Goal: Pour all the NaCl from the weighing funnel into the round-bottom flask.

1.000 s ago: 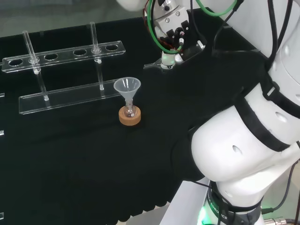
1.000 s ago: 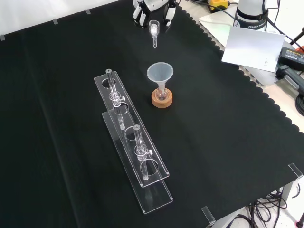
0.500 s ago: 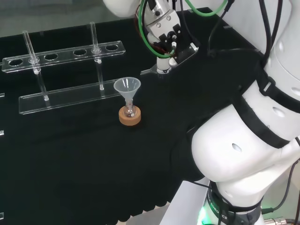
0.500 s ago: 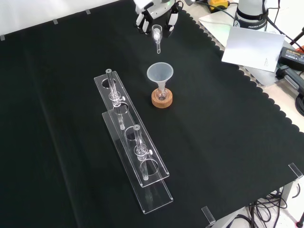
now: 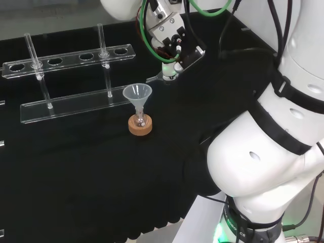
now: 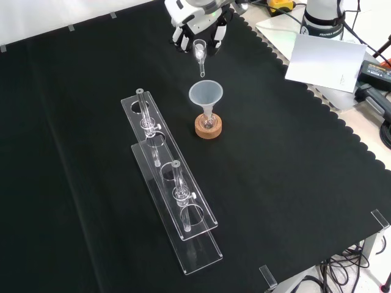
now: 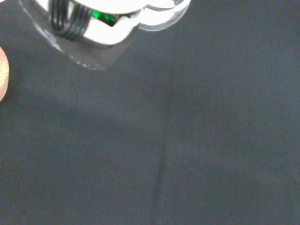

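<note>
A small round-bottom flask (image 5: pixel 140 122) (image 6: pixel 208 122) sits on a cork ring (image 5: pixel 140 126) (image 6: pixel 208 128) with a clear plastic funnel (image 5: pixel 137 93) (image 6: pixel 206 94) in its neck. The hand (image 5: pixel 172 38) (image 6: pixel 197 15) is shut on the glass weighing funnel (image 5: pixel 164 75) (image 6: pixel 200 54), held above the cloth with its spout pointing toward the plastic funnel's rim. In the front view the spout tip hangs just beyond the funnel's far edge. The cork ring's edge (image 7: pixel 2 75) shows in the wrist view beside a blurred white part of the hand (image 7: pixel 108 18).
A clear acrylic rack stands left of the flask in the head view, with two clear posts upright in it. The arm's white links (image 5: pixel 283 142) rise at the head view's right. Papers and cables (image 6: pixel 324 58) lie off the cloth.
The hand has carried the weighing funnel leftward in the head view, nearer the plastic funnel; in the front view its spout has come down toward the funnel's rim.
</note>
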